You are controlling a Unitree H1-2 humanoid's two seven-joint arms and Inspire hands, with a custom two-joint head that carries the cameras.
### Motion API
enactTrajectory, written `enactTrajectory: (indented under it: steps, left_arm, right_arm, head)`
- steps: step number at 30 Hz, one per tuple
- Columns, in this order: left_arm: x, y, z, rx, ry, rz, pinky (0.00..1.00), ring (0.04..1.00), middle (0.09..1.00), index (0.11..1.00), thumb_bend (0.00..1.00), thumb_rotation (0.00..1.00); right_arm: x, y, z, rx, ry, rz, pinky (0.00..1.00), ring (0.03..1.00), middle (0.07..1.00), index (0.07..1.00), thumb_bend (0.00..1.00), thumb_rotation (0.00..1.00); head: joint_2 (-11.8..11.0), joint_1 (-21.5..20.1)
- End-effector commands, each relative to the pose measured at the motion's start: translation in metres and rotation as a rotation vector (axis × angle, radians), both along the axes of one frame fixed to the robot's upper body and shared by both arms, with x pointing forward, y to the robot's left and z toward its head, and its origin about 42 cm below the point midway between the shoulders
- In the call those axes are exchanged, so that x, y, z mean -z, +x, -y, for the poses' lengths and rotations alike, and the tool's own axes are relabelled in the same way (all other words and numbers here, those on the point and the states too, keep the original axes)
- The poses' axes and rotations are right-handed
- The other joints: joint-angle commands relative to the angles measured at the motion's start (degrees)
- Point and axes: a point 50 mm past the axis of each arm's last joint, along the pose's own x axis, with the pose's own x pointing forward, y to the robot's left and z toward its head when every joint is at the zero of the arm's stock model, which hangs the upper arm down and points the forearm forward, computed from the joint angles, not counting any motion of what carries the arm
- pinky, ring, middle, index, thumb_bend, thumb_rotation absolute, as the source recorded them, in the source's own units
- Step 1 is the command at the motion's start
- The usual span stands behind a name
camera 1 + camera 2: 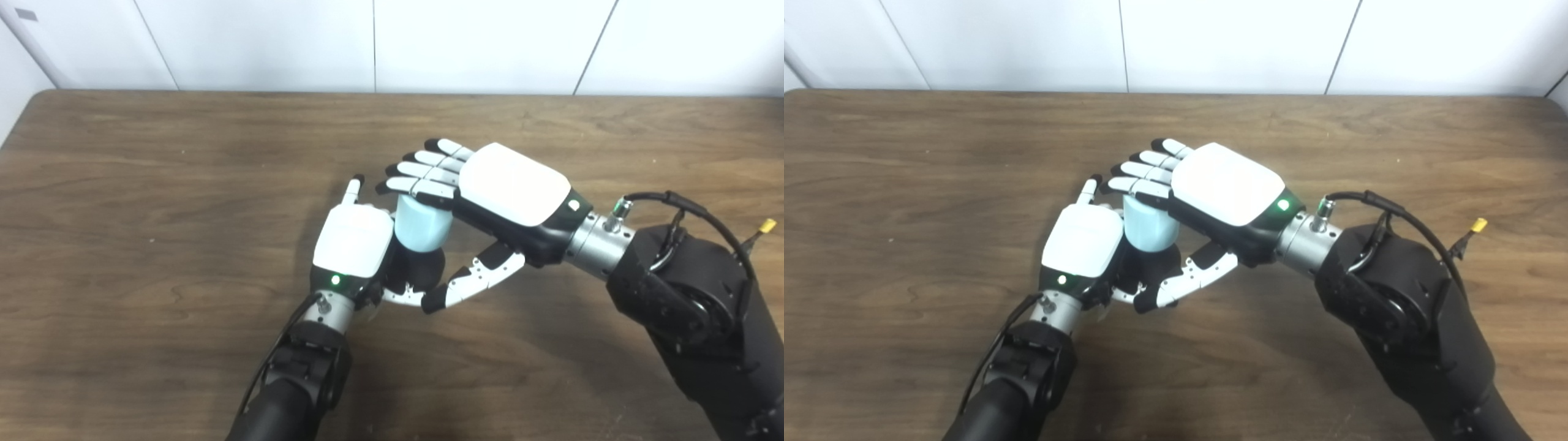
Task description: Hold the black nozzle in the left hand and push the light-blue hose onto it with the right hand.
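- Nozzle (pixel 422 266): you see the black piece gripped in your left hand (pixel 354 242), low over the wooden table (pixel 153 202).
- Hose (pixel 421 223), light-blue, sits upright on top of the nozzle.
- Your right hand (pixel 490 196) lies over the hose top with fingers (pixel 422 184) spread flat, not clasped around it.

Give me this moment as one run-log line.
left hand: shut on black nozzle | right hand: fingers flat over light-blue hose | hose: upright on nozzle | table: wood
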Motion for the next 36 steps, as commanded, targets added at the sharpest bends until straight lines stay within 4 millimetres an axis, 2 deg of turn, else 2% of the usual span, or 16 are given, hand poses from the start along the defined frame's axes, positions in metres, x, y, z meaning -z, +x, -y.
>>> enactTrajectory:
  steps: [1, 8, 19, 36]
  left_arm:
    - [0.005, -0.003, 0.003, 0.015, 0.013, -0.027, 0.99, 0.626, 0.521, 0.464, 0.52, 0.00]
    - [0.004, -0.003, 0.002, 0.014, 0.019, -0.035, 1.00, 0.636, 0.518, 0.467, 0.52, 0.00]
    - [0.004, -0.003, 0.001, 0.015, 0.013, -0.035, 1.00, 0.641, 0.521, 0.464, 0.52, 0.00]
    - [0.002, -0.004, 0.001, 0.024, 0.008, -0.044, 1.00, 0.651, 0.531, 0.455, 0.52, 0.00]
  right_arm:
    - [0.008, -0.002, 0.006, 0.008, -0.064, -0.012, 0.97, 0.926, 0.909, 0.890, 0.74, 0.98]
    - [0.019, 0.001, 0.010, 0.029, -0.058, -0.045, 0.96, 0.907, 0.899, 0.849, 0.73, 0.96]
    - [0.027, 0.002, 0.010, 0.028, -0.057, -0.068, 0.98, 0.900, 0.890, 0.856, 0.72, 0.97]
    - [0.060, 0.000, 0.010, 0.026, -0.002, -0.153, 0.95, 0.908, 0.893, 0.865, 0.71, 0.96]
  head:
    - [0.06, 0.08]
    - [0.19, 0.01]
    - [0.25, -0.07]
    - [0.57, -0.16]
